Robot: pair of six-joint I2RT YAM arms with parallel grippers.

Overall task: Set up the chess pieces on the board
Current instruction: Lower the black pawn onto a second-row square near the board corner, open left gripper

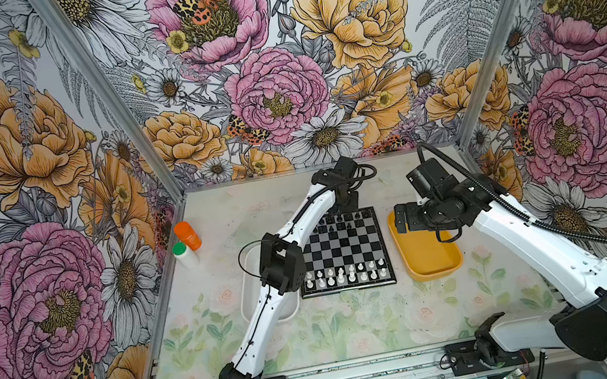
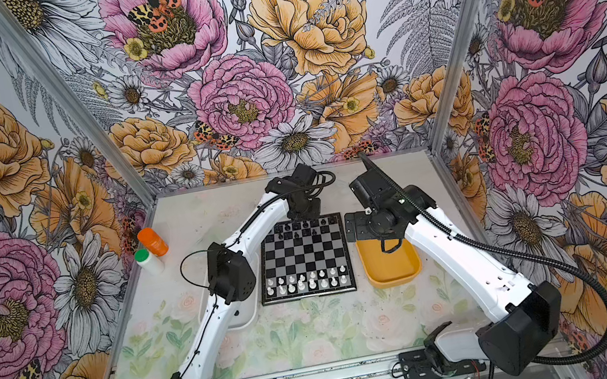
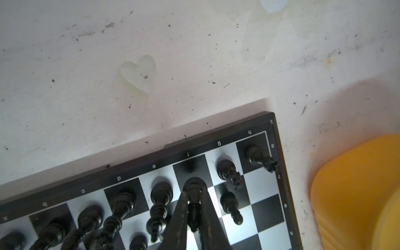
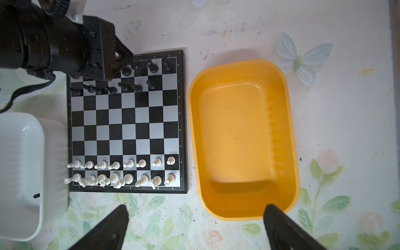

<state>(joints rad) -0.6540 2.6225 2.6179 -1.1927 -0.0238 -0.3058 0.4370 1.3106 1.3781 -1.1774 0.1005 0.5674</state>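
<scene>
Enclosure and work surface. You look down into a booth whose walls (image 1: 273, 77) carry wallpaper of large pink and orange flowers, daisies and moths, joined by aluminium posts (image 1: 104, 90). The table (image 1: 360, 328) has a pale floral print, scuffed and flecked with dark specks. A faint heart mark (image 3: 138, 74) lies beyond the board (image 1: 342, 251). The board lies flat mid-table between a white tray (image 4: 21, 121) and a yellow tray (image 1: 434, 271), with white pieces (image 4: 121, 171) in its two near rows and black pieces (image 4: 129, 86) at the far end. Your left gripper (image 3: 194, 194) is clenched on a black piece (image 3: 194, 184) at the far row, file f. Your right gripper (image 4: 195, 208) hangs spread wide above the table by the yellow tray's near rim. An orange bottle (image 1: 187, 234) and a white bottle (image 1: 185, 255) stand far left.
</scene>
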